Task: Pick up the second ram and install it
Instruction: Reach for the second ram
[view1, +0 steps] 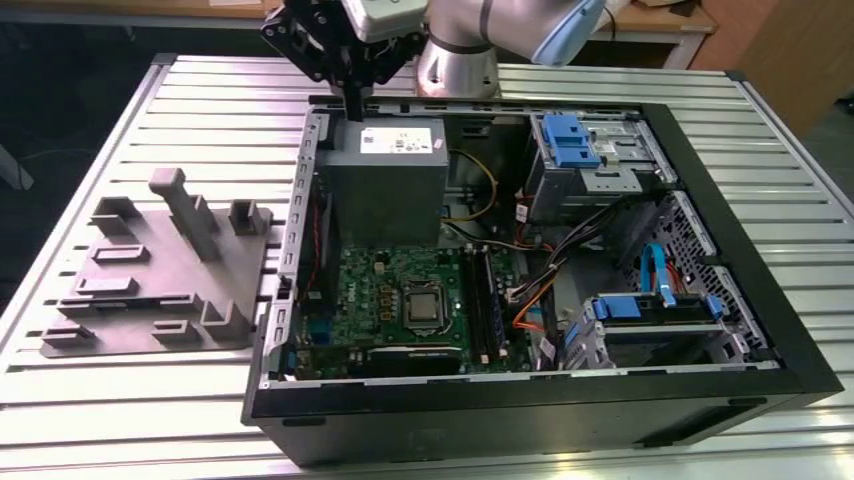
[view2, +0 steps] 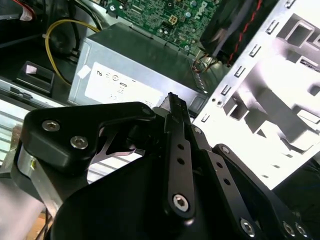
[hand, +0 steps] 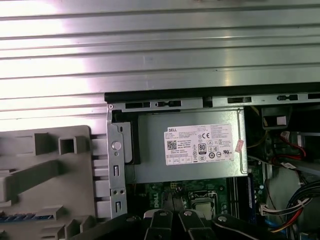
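The second ram shows in the first wrist view as a thin dark-blue strip lying in a slot of the grey holder, outside the computer case and well apart from the gripper. The exterior view shows the same grey holder flat on the slatted metal table, just beside the case wall on the exterior view's left, but the strip itself cannot be made out there.

The exterior view takes in the whole open computer case: the green motherboard lies at its bottom, and the grey power supply sits beyond it. The second wrist view looks past the gripper's black links at the power supply and its white label. A corner of the motherboard shows behind it.

In the exterior view the arm reaches in from the far side of the table and the gripper points straight down. Its tips hang over the far edge of the case, just above the far end of the power supply. I cannot tell whether they touch it. The two fingers look pressed together into one narrow dark bar, with nothing seen between them. The second wrist view shows the gripper the same way, its tip narrow and clenched over the label.
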